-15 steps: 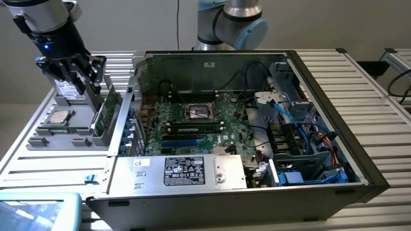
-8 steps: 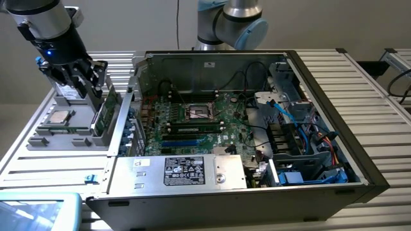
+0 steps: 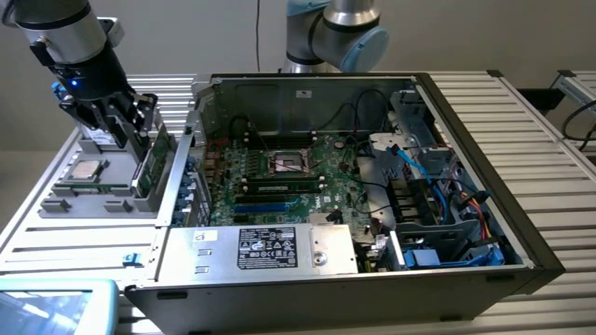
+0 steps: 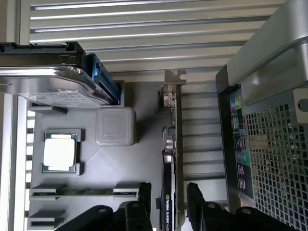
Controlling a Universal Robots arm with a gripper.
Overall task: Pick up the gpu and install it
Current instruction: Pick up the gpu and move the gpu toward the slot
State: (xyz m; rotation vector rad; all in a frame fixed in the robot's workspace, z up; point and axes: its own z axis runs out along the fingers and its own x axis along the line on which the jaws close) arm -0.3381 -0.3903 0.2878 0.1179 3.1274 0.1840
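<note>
A: Where's the gpu [image 4: 169, 144]?
B: On edge in the grey plastic tray [image 4: 120, 173], at nine o'clock of the open steel case [image 3: 279, 105] in the exterior view.
A: And the claw [image 4: 168, 192]?
B: Open, its black fingers [image 4: 144, 195] flanking the flat green card.

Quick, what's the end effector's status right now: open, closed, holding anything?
The end effector: open, one finger on each side of the gpu standing on edge in its holder, gaps on both sides, holding nothing.
</note>
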